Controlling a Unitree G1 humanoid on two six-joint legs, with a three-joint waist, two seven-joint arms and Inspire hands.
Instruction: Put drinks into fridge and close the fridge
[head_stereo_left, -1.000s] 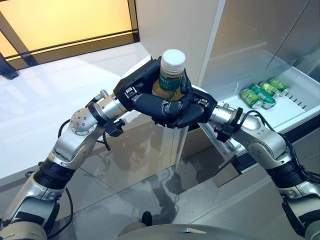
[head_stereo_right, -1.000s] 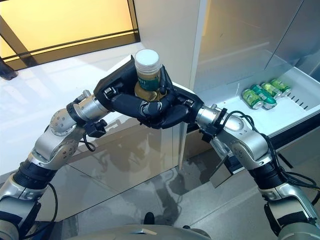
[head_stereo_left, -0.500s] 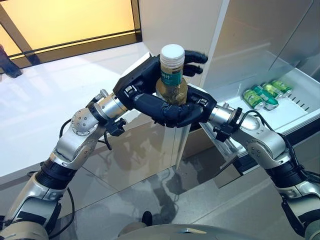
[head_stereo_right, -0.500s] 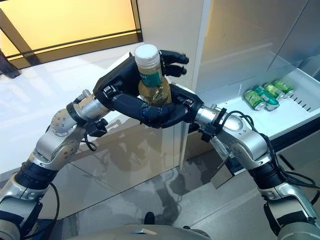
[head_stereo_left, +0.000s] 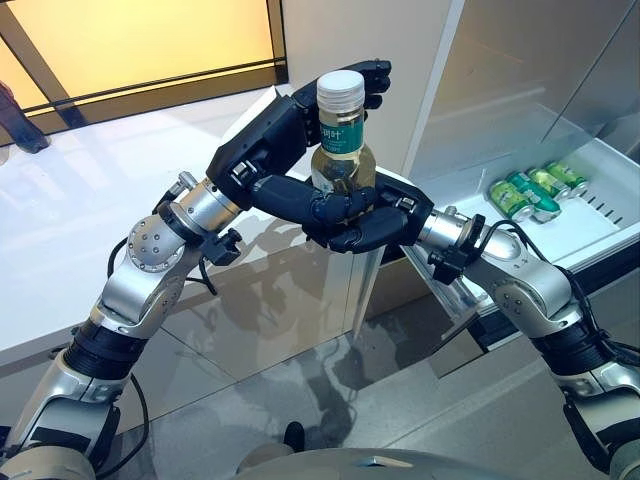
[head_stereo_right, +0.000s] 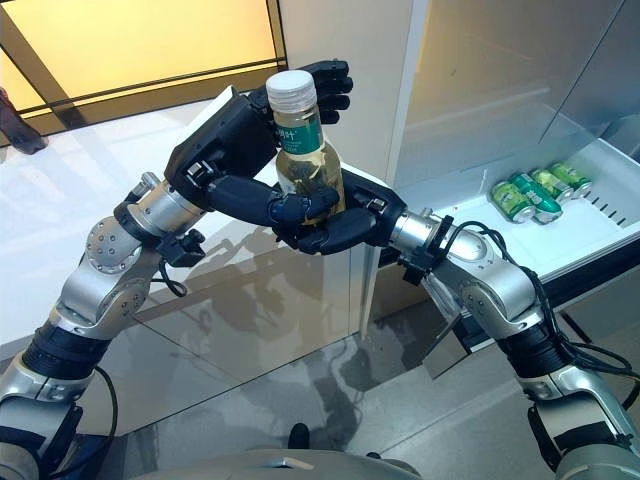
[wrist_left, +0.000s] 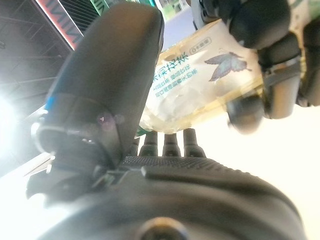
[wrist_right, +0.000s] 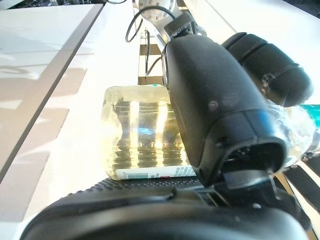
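Standing open on the robot's right, the fridge is showing a white drawer where green cans are lying side by side. Stretching behind the arms, a pale surface is filling the robot's left side. Meeting in front of the fridge's edge, both hands are sharing one bottle of pale yellow drink, upright, white cap on top. Curling round the bottle's lower body, the right hand is carrying it. Reaching past the bottle's neck, the left hand is resting its thumb across the lower part, its fingers looking loose behind the cap. Judging from this, a handover is under way: the right hand should be gripping firmly before the left is letting go, keeping the bottle upright.
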